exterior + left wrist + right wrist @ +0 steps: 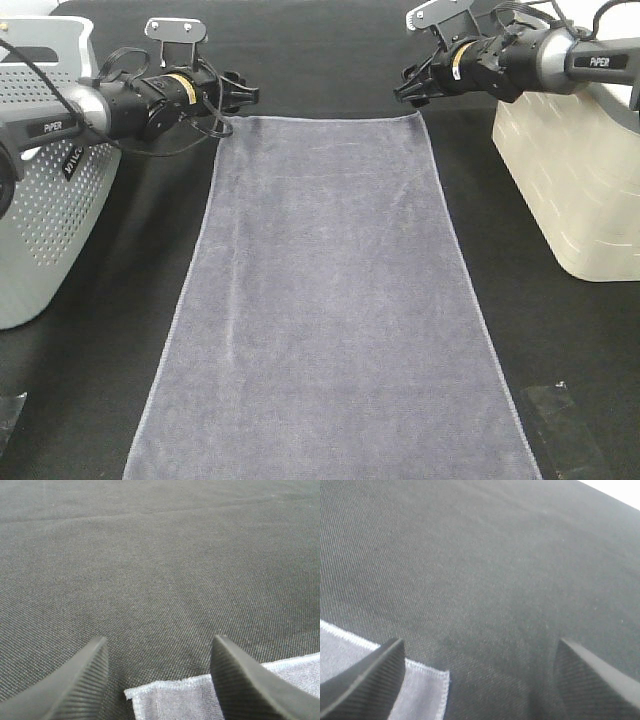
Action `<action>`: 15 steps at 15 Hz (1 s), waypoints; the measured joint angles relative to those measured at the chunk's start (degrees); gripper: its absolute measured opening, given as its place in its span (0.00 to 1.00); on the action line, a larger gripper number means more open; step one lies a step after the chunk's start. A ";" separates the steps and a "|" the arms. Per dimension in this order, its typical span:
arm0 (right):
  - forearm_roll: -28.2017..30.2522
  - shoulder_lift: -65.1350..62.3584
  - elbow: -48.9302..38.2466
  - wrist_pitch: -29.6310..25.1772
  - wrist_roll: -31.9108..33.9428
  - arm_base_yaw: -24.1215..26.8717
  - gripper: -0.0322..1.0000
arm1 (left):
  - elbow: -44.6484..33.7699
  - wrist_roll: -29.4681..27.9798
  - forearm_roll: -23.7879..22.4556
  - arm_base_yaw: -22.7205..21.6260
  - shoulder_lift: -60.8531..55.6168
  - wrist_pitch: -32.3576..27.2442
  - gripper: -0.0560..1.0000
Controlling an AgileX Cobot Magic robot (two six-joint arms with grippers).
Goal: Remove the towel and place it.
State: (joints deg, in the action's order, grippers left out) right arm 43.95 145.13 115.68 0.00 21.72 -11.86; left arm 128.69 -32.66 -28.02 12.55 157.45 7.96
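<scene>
Both sets of jaws gape wide, holding nothing. The left gripper (248, 95) hovers at the upper left, the right gripper (405, 88) at the upper right, arms reaching inward over the towel (325, 300), which lies flat down the centre, its near end cut off below.

Both arms reach in from upper corners of exterior high view, forearms near horizontal, wrists pointing toward frame centre. Left gripper (246, 95) at upper left, jaws spread, 2 ribbed fingers (75, 685) wide apart. Right gripper (405, 88) at upper right, jaws spread too, fingers (365, 680) well separated. Neither holds anything.
</scene>
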 joint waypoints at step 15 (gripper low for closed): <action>-9.63 -12.38 0.00 -2.69 0.00 -0.06 0.79 | 0.00 0.00 0.06 1.32 -14.95 -13.29 0.68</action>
State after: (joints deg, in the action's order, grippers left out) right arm 34.32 132.75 115.68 -2.69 21.72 -11.92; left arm 128.69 -32.66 -27.96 13.87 142.49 -5.33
